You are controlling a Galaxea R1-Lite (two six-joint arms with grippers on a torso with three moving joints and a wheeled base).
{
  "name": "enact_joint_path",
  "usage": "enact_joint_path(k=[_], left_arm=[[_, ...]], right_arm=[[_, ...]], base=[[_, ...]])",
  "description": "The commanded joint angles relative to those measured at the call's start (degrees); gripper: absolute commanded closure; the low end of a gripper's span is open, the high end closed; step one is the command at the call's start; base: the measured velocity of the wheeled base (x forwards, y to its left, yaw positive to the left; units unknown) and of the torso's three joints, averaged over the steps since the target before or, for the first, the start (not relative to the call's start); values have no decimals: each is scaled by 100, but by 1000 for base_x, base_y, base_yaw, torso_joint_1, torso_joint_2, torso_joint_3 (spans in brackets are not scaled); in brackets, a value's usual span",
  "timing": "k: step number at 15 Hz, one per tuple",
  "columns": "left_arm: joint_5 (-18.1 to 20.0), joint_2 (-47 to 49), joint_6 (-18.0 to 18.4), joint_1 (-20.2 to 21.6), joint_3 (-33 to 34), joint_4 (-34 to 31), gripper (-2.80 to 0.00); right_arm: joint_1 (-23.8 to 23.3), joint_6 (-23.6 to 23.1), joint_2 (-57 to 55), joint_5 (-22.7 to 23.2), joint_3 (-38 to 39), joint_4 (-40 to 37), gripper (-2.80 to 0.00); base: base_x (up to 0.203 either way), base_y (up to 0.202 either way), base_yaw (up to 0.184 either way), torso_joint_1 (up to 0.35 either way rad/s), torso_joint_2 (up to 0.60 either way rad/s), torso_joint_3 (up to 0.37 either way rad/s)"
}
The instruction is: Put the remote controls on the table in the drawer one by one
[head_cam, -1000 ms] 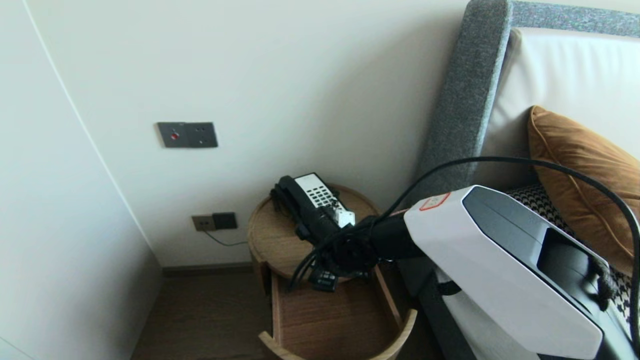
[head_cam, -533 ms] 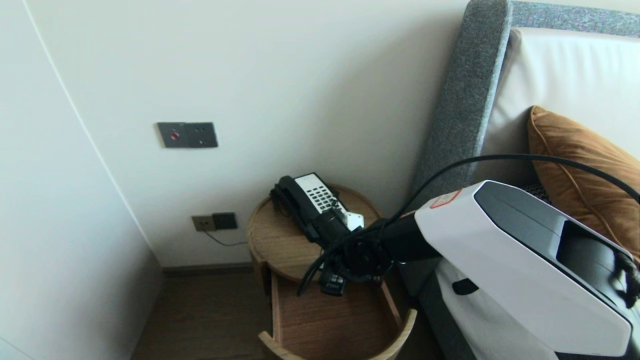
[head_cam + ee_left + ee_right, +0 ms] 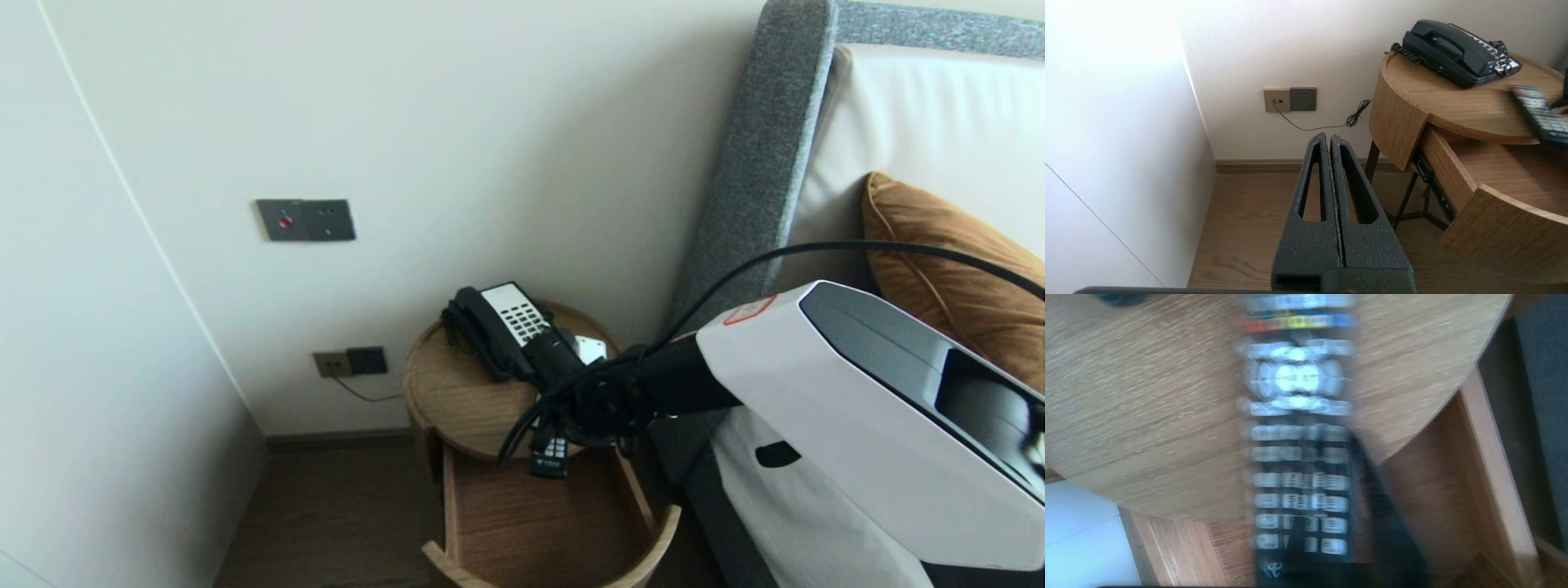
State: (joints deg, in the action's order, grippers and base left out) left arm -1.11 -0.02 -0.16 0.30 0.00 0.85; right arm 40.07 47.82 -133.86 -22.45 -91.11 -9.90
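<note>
A black remote [image 3: 552, 457] with grey keys hangs at the front edge of the round wooden bedside table [image 3: 457, 400], over its pulled-out drawer [image 3: 531, 523]. My right gripper [image 3: 563, 418] is directly above the remote. In the right wrist view the remote [image 3: 1298, 457] is blurred. One dark finger [image 3: 1372, 498] lies along its side and a dark tip crosses its lowest keys. I cannot tell whether the right gripper [image 3: 1327, 486] pinches it. The remote [image 3: 1541, 118] shows tilted at the table's rim. My left gripper [image 3: 1329, 136] is shut on nothing, parked over the floor.
A black desk phone [image 3: 498, 327] with a coiled cord sits at the back of the table top. The grey headboard [image 3: 759, 180] and bed with an ochre cushion [image 3: 947, 253] stand close on the right. Wall sockets [image 3: 351, 361] and a thin cable are to the left.
My right arm has swung to the right and slightly toward the wall. The remote has travelled with it along the table's front edge, above the open drawer.
</note>
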Motion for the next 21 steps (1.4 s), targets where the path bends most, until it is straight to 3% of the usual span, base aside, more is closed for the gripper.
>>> enact_joint_path(k=[1, 8, 11, 12, 16, 21], left_arm=[[-4, -6, -2, 5, 0, 3, 0], [-4, -6, -2, 5, 0, 3, 0], [-4, -6, -2, 5, 0, 3, 0], [-4, -6, -2, 5, 0, 3, 0], [-4, -6, -2, 5, 0, 3, 0], [-4, -6, -2, 5, 0, 3, 0]], right_arm=[[9, 26, 164, -14, 98, 5, 0], [18, -36, 273, 10, 103, 15, 0], [22, -44, 395, 307, 5, 23, 0], [23, -39, 391, 327, -81, 30, -280], [50, -175, 348, 634, -100, 36, -280], [27, -195, 136, 645, -153, 193, -280]], base=[[0, 0, 0, 0, 0, 0], [0, 0, 0, 0, 0, 0], [0, 0, 0, 0, 0, 0], [0, 0, 0, 0, 0, 0], [0, 0, 0, 0, 0, 0], [0, 0, 0, 0, 0, 0]])
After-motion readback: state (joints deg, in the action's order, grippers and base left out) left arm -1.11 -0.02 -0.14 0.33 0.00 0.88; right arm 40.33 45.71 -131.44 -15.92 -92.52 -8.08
